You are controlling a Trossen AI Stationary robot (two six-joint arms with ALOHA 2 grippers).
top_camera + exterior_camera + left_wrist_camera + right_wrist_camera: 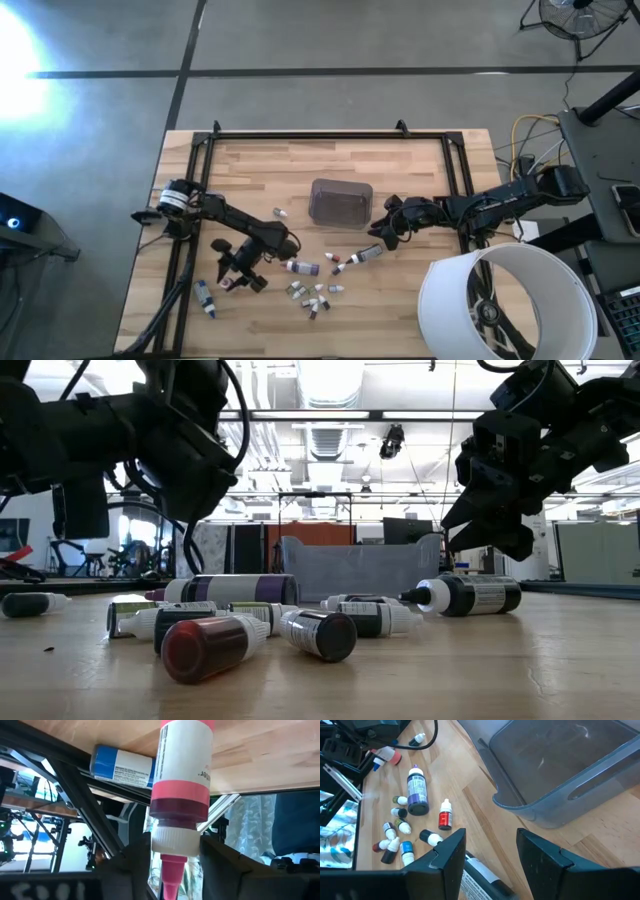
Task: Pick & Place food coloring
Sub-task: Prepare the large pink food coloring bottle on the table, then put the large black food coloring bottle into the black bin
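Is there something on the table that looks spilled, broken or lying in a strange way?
No spill or damage shows. The food coloring bottles lie tipped over in a loose scatter in front of the grey tub, which looks empty. One small bottle lies apart, left of the tub.

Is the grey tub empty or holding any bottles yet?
Empty. The right wrist view looks into the grey tub and shows bare floor; the food coloring bottles all lie outside on the table.

A: Where's the tub (340,202)?
B: Mid-table, between the two arms.
A: And the bottles?
B: A cluster (313,295) lies nearer the front edge than the tub; one bottle (205,298) lies apart, far left
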